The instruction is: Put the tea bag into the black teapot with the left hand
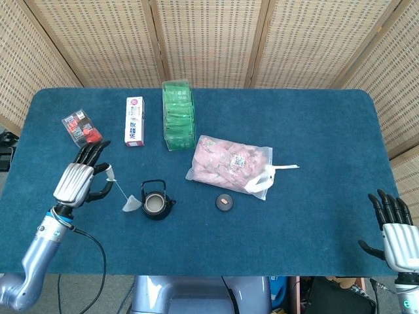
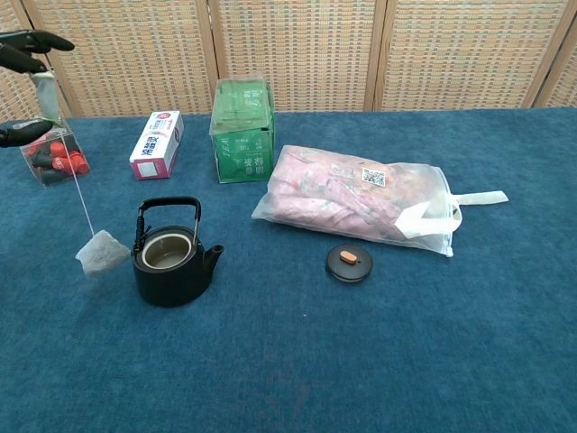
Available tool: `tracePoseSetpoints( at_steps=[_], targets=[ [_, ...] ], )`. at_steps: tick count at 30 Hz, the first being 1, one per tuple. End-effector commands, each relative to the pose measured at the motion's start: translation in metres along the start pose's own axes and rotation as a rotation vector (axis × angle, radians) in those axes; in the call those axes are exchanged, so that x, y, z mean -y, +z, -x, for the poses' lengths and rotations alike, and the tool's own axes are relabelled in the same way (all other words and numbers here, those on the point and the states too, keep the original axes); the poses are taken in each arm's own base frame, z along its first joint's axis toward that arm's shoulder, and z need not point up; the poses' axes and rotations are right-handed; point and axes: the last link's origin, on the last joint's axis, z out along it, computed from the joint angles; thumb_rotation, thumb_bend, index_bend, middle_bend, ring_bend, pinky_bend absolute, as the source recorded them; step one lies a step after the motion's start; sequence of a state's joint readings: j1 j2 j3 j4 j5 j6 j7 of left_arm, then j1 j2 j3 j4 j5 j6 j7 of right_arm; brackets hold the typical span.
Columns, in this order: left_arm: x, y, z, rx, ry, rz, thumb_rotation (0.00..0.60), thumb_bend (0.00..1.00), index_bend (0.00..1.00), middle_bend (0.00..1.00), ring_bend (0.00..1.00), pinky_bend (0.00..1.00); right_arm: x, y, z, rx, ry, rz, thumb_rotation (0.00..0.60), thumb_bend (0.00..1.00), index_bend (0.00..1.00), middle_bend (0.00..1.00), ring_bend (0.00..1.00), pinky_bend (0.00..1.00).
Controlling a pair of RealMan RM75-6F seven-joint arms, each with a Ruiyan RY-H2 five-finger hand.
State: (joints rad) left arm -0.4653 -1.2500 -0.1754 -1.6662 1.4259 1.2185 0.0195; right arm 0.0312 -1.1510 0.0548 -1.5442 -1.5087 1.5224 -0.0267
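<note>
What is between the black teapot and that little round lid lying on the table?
Nothing: between the black teapot and its lid there is only bare blue tablecloth, plain in the chest view. The tea bag hangs on the teapot's other side.

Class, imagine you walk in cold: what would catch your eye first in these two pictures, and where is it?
Probably the tea bag dangling on its string from the left hand, just left of the open black teapot near the table's front left. Next, the big pink-filled plastic bag at centre, with the teapot's lid lying just in front of it.

Matt black teapot (image 2: pixel 169 262), rough blue cloth table (image 2: pixel 379 361)
</note>
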Motion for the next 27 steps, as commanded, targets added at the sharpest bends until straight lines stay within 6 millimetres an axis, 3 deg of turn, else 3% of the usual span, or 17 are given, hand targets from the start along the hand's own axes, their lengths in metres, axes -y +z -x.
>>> tracePoseSetpoints(
  at_steps=[1, 11, 27],
  targets=[
    [-0.01, 0.004, -0.006, -0.004, -0.012, 0.038, 0.6, 0.43, 0.66, 0.07, 0.0, 0.0, -0.001, -0.001, 0.0, 0.0, 0.001, 0.002, 0.6, 0.06, 0.0, 0.03, 0.0, 0.0],
    [-0.033, 0.014, -0.011, 0.01, -0.008, 0.12, 0.6, 0.43, 0.66, 0.07, 0.0, 0.0, -0.002, -0.001, 0.002, 0.003, 0.008, 0.005, 0.6, 0.06, 0.0, 0.03, 0.0, 0.0],
    [-0.05, 0.023, -0.017, 0.003, -0.03, 0.164, 0.6, 0.43, 0.66, 0.07, 0.0, 0.0, -0.005, 0.0, 0.004, 0.012, 0.014, 0.013, 0.6, 0.06, 0.0, 0.03, 0.0, 0.0]
  ],
)
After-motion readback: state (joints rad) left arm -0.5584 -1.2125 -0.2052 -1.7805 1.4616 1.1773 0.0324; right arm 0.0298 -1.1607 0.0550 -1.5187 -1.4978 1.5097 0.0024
